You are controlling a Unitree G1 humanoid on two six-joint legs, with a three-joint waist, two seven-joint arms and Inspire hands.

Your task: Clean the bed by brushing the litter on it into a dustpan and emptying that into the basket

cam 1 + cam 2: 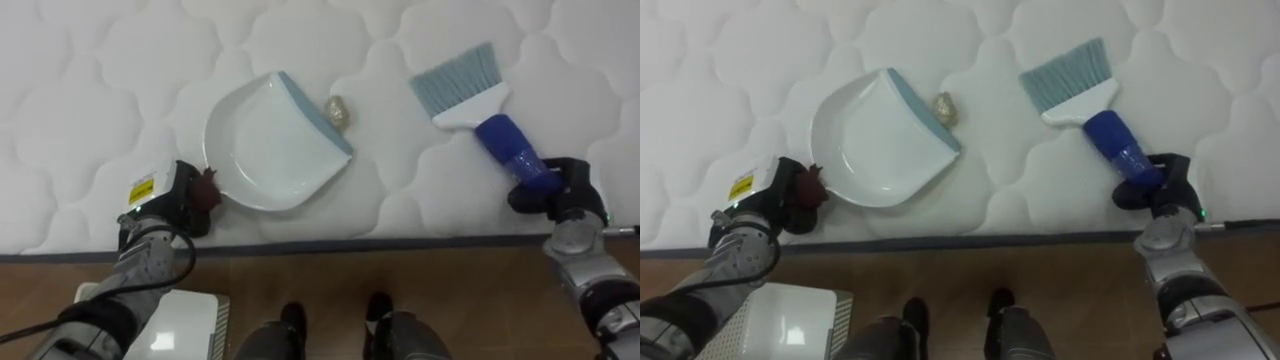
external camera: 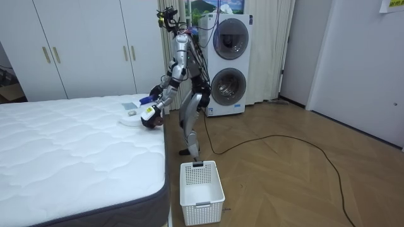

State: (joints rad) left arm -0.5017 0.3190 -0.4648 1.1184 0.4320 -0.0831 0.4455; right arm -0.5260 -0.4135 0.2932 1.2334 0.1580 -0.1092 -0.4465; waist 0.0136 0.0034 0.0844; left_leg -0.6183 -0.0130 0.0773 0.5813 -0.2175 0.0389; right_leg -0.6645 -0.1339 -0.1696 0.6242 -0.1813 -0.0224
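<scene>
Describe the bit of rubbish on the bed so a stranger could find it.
On the white quilted mattress, find the white dustpan near the bed's edge. Right beside its blue-grey lip lies a small crumpled lump, beige, unlike the white pan and the blue-handled brush.

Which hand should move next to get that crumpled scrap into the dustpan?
Probably the right. The right hand grips the brush, bristles lying right of the scrap, which sits at the open edge of the dustpan. The left hand just holds its handle.
</scene>
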